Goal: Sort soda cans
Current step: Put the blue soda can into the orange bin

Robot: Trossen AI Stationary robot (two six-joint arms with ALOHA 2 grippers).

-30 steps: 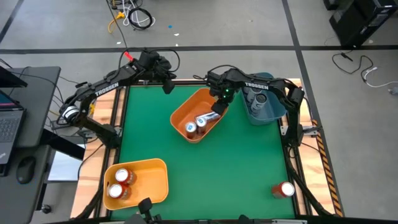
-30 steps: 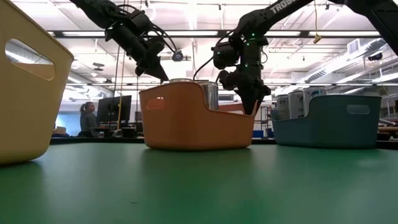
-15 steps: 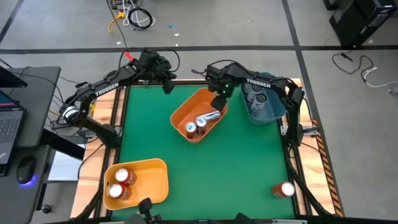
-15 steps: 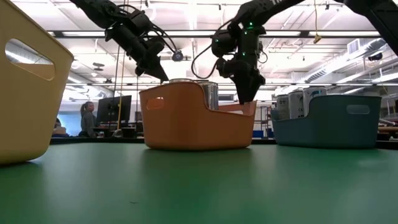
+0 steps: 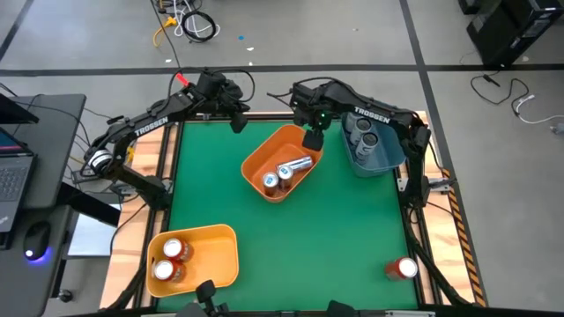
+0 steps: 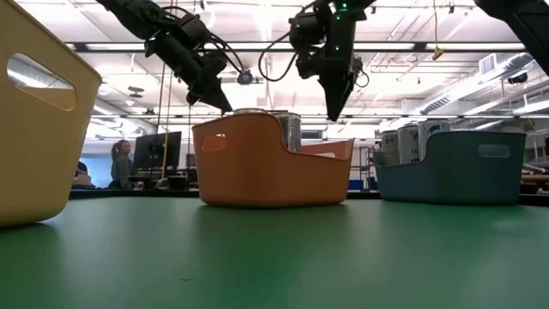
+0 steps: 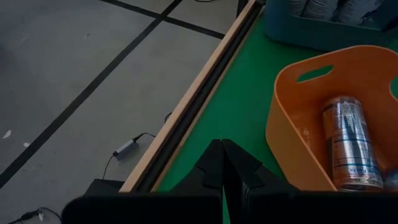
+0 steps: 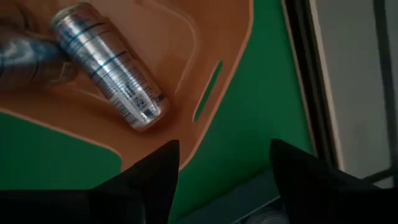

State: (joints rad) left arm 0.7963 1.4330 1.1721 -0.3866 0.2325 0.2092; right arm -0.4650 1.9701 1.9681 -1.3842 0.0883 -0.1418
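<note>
Three bins: orange bin [image 5: 261, 161], yellow bin [image 5: 222, 254], blue bin [image 5: 388, 158], nine visible soda cans [image 5: 297, 165], two robot arms.

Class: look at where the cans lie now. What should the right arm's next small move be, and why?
Probably swing toward the red can near the table's front right corner: the right end effector hangs open and empty above the orange bin, and that can lies outside any bin.

Your middle bin [image 5: 264, 157] sits at the table's [image 5: 291, 238] far centre, holding one can lying flat [image 5: 296, 165] beside upright ones [image 5: 270, 182]. To its right stands another bin [image 5: 385, 162] with cans; a third bin [image 5: 216, 255] sits near-left, and a lone can [image 5: 404, 268] near-right.
</note>
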